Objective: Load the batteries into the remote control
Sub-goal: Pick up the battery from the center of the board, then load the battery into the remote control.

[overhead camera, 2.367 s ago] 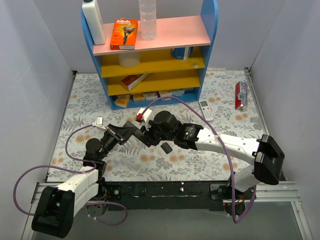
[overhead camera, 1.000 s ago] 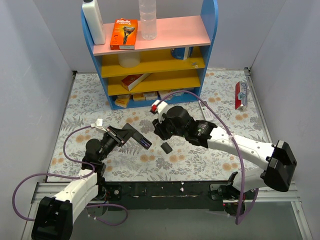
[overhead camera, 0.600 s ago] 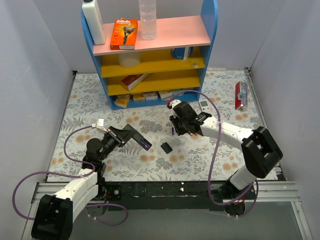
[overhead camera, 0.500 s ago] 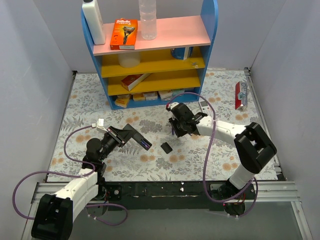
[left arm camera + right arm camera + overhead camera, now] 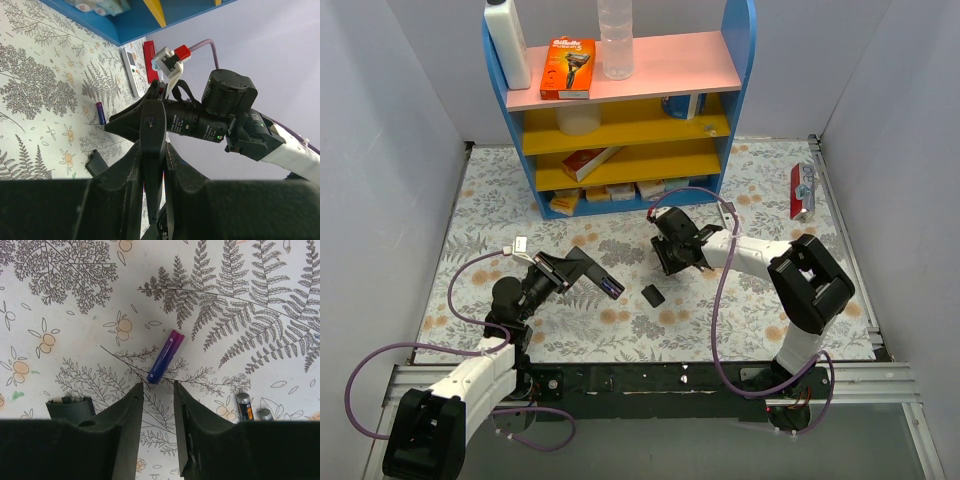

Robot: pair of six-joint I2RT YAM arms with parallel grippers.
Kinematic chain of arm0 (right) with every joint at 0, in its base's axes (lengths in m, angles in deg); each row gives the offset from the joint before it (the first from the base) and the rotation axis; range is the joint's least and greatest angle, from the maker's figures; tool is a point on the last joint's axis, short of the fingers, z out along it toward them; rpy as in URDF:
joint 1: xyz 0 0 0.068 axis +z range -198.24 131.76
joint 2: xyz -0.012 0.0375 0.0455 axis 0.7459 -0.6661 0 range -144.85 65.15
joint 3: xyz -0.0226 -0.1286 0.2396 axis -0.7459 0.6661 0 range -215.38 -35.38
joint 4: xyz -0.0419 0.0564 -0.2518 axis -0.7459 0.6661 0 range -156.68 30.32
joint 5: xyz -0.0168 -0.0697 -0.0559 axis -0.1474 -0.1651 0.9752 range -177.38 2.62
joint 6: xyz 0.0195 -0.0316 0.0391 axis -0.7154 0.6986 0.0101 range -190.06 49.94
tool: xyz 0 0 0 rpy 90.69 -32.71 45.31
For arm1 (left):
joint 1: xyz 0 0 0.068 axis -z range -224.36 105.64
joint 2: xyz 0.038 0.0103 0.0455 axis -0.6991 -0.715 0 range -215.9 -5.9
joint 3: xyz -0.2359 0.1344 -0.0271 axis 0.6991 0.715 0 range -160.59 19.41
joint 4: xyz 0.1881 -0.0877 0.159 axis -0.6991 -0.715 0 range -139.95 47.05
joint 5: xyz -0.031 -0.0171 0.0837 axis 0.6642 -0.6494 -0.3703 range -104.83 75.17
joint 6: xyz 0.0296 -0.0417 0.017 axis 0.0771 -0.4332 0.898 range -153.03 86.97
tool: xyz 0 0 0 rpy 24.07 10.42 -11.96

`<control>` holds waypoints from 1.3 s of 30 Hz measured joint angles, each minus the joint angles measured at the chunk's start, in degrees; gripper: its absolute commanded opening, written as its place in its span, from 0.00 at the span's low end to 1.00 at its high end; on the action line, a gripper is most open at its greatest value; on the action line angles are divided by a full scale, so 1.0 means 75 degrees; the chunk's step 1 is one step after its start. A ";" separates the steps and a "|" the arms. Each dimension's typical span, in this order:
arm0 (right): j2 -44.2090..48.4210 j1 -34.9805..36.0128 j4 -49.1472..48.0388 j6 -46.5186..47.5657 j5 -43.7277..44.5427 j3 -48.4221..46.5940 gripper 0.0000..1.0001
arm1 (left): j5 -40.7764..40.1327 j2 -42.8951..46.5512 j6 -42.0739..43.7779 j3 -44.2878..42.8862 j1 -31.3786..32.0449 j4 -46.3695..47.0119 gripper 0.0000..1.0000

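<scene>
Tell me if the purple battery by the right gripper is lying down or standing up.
Lying down: the battery shows its whole length flat on the cloth, just ahead of the right gripper.

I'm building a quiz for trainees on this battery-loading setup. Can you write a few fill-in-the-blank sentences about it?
1. The left tool is shut on the ___ remote.
2. The right tool, pointing at the purple battery, has its jaws ___.
3. The orange box stands on the shelf at its ___ board.
Missing words: black; open; top.

Left fingers (image 5: 566, 268) pinch black remote (image 5: 606, 285) over floral table (image 5: 495, 205)
</scene>
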 measured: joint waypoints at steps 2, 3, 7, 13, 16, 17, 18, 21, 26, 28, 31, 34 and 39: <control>-0.0090 0.0000 -0.0067 -0.0038 -0.0023 -0.0035 0.38 | 0.0000 0.0000 -0.0032 0.0000 0.0000 0.0000 0.00; -0.0154 -0.0003 -0.0085 -0.0061 -0.0032 -0.0070 0.38 | 0.0000 0.0000 -0.0050 0.0000 0.0000 0.0000 0.00; -0.0341 0.0000 -0.0122 -0.0169 -0.0015 -0.0192 0.38 | 0.0000 0.0000 -0.0111 0.0000 0.0000 0.0003 0.00; -0.0373 0.0000 -0.0146 -0.0169 0.0096 -0.0201 0.23 | 0.0009 -0.0009 -0.0283 0.0000 0.0000 0.0085 0.00; -0.0376 0.0000 -0.0152 -0.0163 0.0140 -0.0189 0.17 | 0.0052 -0.0052 -0.0408 0.0000 0.0000 0.0213 0.00; -0.0376 0.0000 -0.0154 -0.0157 0.0149 -0.0187 0.15 | 0.0070 -0.0076 -0.0466 0.0000 0.0000 0.0274 0.00; -0.0376 0.0000 -0.0163 -0.0152 0.0154 -0.0184 0.10 | 0.0096 -0.0102 -0.0536 0.0000 0.0000 0.0332 0.00; -0.0344 0.0009 -0.0256 -0.0082 0.0152 -0.0125 0.05 | 0.0166 -0.0204 -0.0694 0.0000 0.0000 0.0522 0.00; 0.0009 0.0073 -0.0160 0.0160 0.0119 0.0192 0.01 | 0.0230 -0.0411 -0.0883 0.0000 0.0000 0.0787 0.00; 0.0248 0.0152 0.0064 0.0280 0.0093 0.0216 0.01 | 0.0251 -0.0498 -0.0933 0.0000 0.0000 0.0880 0.00; 0.0781 0.0353 0.0385 0.0495 -0.0003 0.0213 0.01 | 0.0289 -0.0644 -0.1017 0.0000 0.0000 0.1043 0.00; 0.1408 0.0609 0.0775 0.0670 -0.0195 0.0117 0.01 | 0.0315 -0.0839 -0.1107 0.0000 0.0000 0.1274 0.00; 0.1982 0.1116 0.1483 0.0892 -0.0370 -0.0560 0.01 | 0.0323 -0.1023 -0.1215 0.0000 0.0000 0.1463 0.00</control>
